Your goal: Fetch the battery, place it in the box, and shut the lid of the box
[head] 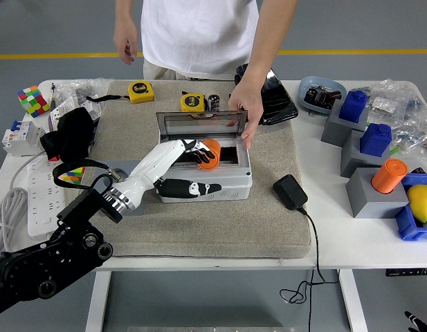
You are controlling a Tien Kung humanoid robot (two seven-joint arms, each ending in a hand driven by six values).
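Battery (209,153), an orange cylinder, sits in the fingers of the left hand (197,156), tilted over the open well of the box (206,181). That box is the landmark for everything else.

Left of the box lie a black pouch (69,138) and, farther out, a colour cube (32,99). The left arm reaches in from that side, its hand clasped round the battery at the well's mouth, thumb low against the box's front wall. Behind the box, the lid (196,124) stands upright, and a person's hand (245,111) holds its right edge. Behind that are two yellow tape measures (140,90). Right of the box a black adapter (290,191) rests on the mat (199,228). The right hand is out of view except for its fingertips, at the bottom right corner.

Judging by its look, the battery is rigid, smooth-skinned and probably fairly light; it could roll or slip if pinched at the ends, so a grip across the round body with thumb opposing the fingers suits it best. It should be lowered fully into the well before letting go, or it may catch on the rim.
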